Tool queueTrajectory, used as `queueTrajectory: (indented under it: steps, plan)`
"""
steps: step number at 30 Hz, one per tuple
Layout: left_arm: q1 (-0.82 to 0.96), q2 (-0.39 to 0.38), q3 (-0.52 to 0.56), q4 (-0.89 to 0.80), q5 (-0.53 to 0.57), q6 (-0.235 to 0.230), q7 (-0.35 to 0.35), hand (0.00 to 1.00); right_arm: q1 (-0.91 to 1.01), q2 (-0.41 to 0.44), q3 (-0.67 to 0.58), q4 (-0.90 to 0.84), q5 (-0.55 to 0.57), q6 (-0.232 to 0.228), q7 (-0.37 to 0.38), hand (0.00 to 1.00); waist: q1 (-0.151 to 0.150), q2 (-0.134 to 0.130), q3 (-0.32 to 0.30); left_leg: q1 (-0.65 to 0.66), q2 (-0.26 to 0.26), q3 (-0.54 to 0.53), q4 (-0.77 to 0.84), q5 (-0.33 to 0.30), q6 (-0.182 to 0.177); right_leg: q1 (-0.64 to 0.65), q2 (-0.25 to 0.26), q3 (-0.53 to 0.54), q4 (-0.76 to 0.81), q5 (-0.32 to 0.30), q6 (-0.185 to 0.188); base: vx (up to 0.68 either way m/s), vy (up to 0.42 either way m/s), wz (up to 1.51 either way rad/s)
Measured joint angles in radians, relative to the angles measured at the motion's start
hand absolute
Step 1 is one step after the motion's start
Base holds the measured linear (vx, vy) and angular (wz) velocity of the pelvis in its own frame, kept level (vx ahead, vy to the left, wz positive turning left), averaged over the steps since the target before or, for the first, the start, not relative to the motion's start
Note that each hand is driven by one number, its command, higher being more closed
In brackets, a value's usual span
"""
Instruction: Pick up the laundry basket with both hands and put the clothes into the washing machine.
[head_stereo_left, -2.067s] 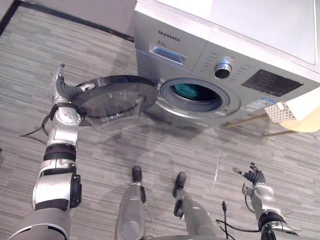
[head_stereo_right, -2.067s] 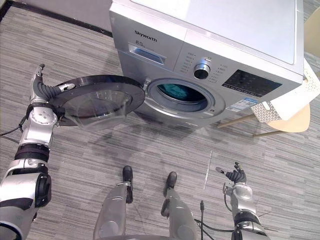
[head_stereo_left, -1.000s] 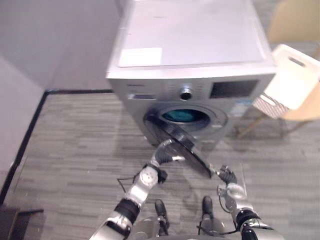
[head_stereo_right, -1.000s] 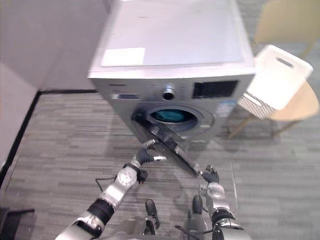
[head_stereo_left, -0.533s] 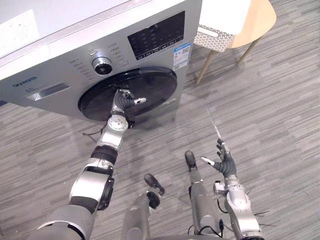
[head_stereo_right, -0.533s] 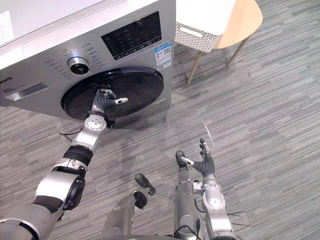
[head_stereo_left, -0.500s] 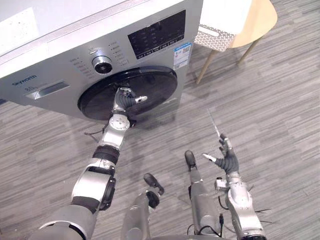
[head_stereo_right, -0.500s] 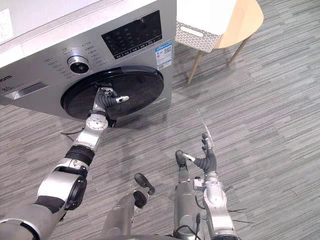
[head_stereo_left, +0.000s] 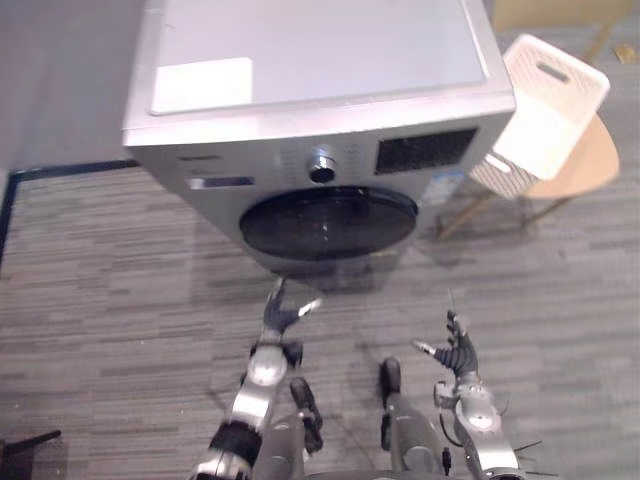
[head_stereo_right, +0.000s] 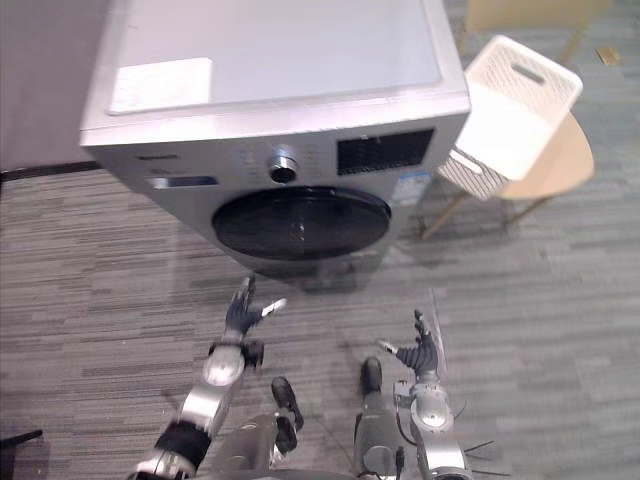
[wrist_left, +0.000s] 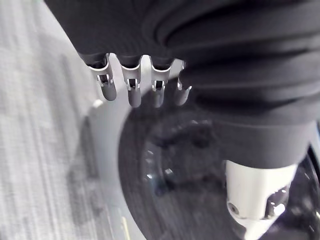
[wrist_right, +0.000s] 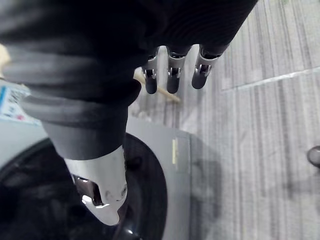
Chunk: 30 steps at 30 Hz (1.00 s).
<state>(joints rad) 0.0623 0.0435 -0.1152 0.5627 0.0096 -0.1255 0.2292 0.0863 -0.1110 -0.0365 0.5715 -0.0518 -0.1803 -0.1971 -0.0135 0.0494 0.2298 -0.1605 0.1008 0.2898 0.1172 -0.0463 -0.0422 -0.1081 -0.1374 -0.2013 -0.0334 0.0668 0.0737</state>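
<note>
Left eye view: washing machine (head_stereo_left: 300, 140), round dark door (head_stereo_left: 328, 222) closed. The left robot hand (head_stereo_left: 278, 315) is held over the floor (head_stereo_left: 100, 280) just before it, spread wide and holding nothing. Right eye view: a white laundry basket (head_stereo_right: 515, 100) sits on a wooden chair (head_stereo_right: 565, 160) right of the machine, well apart from the right robot hand (head_stereo_right: 417, 353), which is also wide and empty. Clothes not discernible. Left wrist view: fingers (wrist_left: 134, 92) straight, door beyond. Right wrist view: fingers (wrist_right: 172, 75) straight. Judgement: basket is probably light, stiff perforated plastic; take the rim handle slots, one per hand.
</note>
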Motion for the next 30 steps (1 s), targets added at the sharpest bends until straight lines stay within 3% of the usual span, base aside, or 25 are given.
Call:
queueTrajectory:
  steps: [4,7,9,13,14,16,17,18,20,22,24,25,26,27,28,29,30]
  plan:
    - [0.034,0.014,0.048,0.130,0.000,0.001,-0.034,0.00,-0.041,-0.016,-0.004,0.082,0.001,0.006,0.005,0.00,0.019,-0.001,-0.018,-0.028,-0.027,-0.060,0.031,0.013,0.018,0.048,-0.038,-0.132,0.031,-0.040,0.004,-0.08,0.078,1.00]
    - [0.036,0.015,0.098,0.187,0.001,0.002,-0.034,0.00,-0.056,-0.032,-0.005,0.108,0.000,0.016,0.005,0.00,0.026,0.002,-0.027,-0.058,0.023,0.155,0.082,-0.018,0.050,0.080,-0.077,-0.259,0.059,-0.083,0.028,-0.06,0.095,1.19]
    - [0.048,0.016,0.156,0.214,0.001,0.004,-0.033,0.00,-0.080,-0.038,-0.002,0.127,0.000,0.032,0.006,0.00,0.035,-0.004,-0.028,-0.066,0.018,0.173,0.106,-0.032,0.068,0.093,-0.106,-0.294,0.093,-0.102,0.054,0.02,0.139,0.86]
    - [0.122,0.020,0.209,0.211,-0.012,0.004,-0.031,0.00,-0.105,-0.016,0.010,0.136,-0.001,0.034,0.010,0.00,0.054,-0.029,-0.040,-0.087,-0.062,0.093,0.228,-0.150,0.113,0.136,-0.225,-0.362,0.231,-0.176,0.132,0.12,0.217,0.78]
    - [0.122,0.020,0.215,0.211,-0.019,0.004,-0.029,0.00,-0.104,-0.015,0.020,0.154,-0.001,0.035,0.025,0.00,0.053,-0.033,-0.044,-0.087,-0.108,0.037,0.249,-0.179,0.136,0.118,-0.300,-0.364,0.412,-0.185,0.134,0.26,0.275,1.23]
    - [0.122,0.017,0.204,0.210,-0.019,0.004,-0.030,0.00,-0.093,-0.011,0.035,0.153,0.000,0.036,0.027,0.00,0.050,-0.024,-0.052,-0.063,-0.140,-0.042,0.249,-0.185,0.147,0.030,-0.346,-0.275,0.654,-0.122,0.036,0.24,0.209,1.29]
    - [0.119,0.019,0.201,0.204,-0.020,0.005,-0.028,0.00,-0.094,0.008,0.050,0.153,-0.001,0.036,0.028,0.00,0.048,-0.025,-0.051,-0.048,-0.145,-0.105,0.247,-0.186,0.167,-0.038,-0.298,-0.156,0.801,-0.202,0.030,0.26,0.110,1.50]
    - [0.116,0.022,0.194,0.192,-0.020,0.005,-0.026,0.00,-0.096,0.025,0.062,0.150,-0.001,0.033,0.027,0.00,0.041,-0.031,-0.052,-0.022,-0.157,-0.175,0.228,-0.185,0.170,-0.080,-0.208,-0.079,0.860,-0.286,0.030,0.33,0.111,1.62]
    - [0.111,0.027,0.186,0.177,-0.023,0.003,-0.026,0.00,-0.098,0.027,0.083,0.142,0.000,0.031,0.028,0.00,0.027,-0.034,-0.047,0.042,-0.193,-0.268,0.195,-0.179,0.176,-0.136,-0.107,-0.006,0.851,-0.361,0.012,0.43,-0.001,1.59]
    - [0.091,0.021,0.158,0.172,-0.031,-0.002,-0.025,0.00,-0.099,0.021,0.086,0.104,0.000,0.030,0.026,0.00,0.025,-0.045,-0.044,0.096,-0.233,-0.358,0.173,-0.180,0.180,-0.226,-0.048,0.050,0.796,-0.382,0.001,0.44,-0.063,1.73]
    - [0.052,0.017,0.125,0.174,-0.037,-0.007,-0.025,0.00,-0.104,0.006,0.086,0.054,0.000,0.029,0.026,0.00,0.009,-0.033,-0.036,0.125,-0.245,-0.470,0.171,-0.183,0.177,-0.320,0.017,0.139,0.636,-0.354,0.027,0.38,-0.131,1.99]
    - [0.034,0.017,0.113,0.176,-0.036,-0.013,-0.025,0.00,-0.112,0.003,0.085,0.043,0.000,0.029,0.026,0.00,-0.002,-0.026,-0.028,0.149,-0.245,-0.521,0.168,-0.189,0.165,-0.340,0.034,0.197,0.525,-0.299,0.040,0.40,-0.201,1.99]
    - [0.028,0.022,0.107,0.177,-0.036,-0.018,-0.025,0.00,-0.118,0.005,0.088,0.042,-0.001,0.030,0.026,0.00,-0.008,-0.032,-0.025,0.185,-0.247,-0.568,0.168,-0.208,0.135,-0.338,0.029,0.242,0.391,-0.211,0.053,0.49,-0.289,1.86]
    - [0.030,0.026,0.106,0.177,-0.036,-0.020,-0.025,0.00,-0.118,0.006,0.094,0.041,-0.002,0.030,0.026,0.00,-0.008,-0.043,-0.024,0.207,-0.250,-0.585,0.168,-0.224,0.122,-0.328,0.019,0.258,0.344,-0.162,0.060,0.40,-0.287,1.73]
    - [0.043,0.039,0.101,0.178,-0.035,-0.028,-0.026,0.00,-0.115,0.006,0.109,0.040,-0.008,0.029,0.027,0.00,-0.011,-0.065,-0.031,0.236,-0.254,-0.611,0.182,-0.263,0.111,-0.322,-0.004,0.257,0.347,-0.075,0.049,0.50,-0.423,1.55]
    - [0.055,0.035,0.097,0.190,-0.032,-0.033,-0.025,0.00,-0.111,0.004,0.116,0.042,-0.014,0.030,0.028,0.00,-0.010,-0.059,-0.035,0.257,-0.233,-0.635,0.226,-0.299,0.078,-0.320,-0.001,0.225,0.431,-0.016,0.022,0.42,-0.364,1.32]
    - [0.062,0.029,0.098,0.192,-0.027,-0.033,-0.024,0.00,-0.116,0.003,0.116,0.039,-0.019,0.030,0.028,0.00,-0.004,-0.048,-0.039,0.236,-0.219,-0.621,0.280,-0.296,0.068,-0.313,0.004,0.201,0.441,-0.037,0.008,0.43,-0.351,0.86]
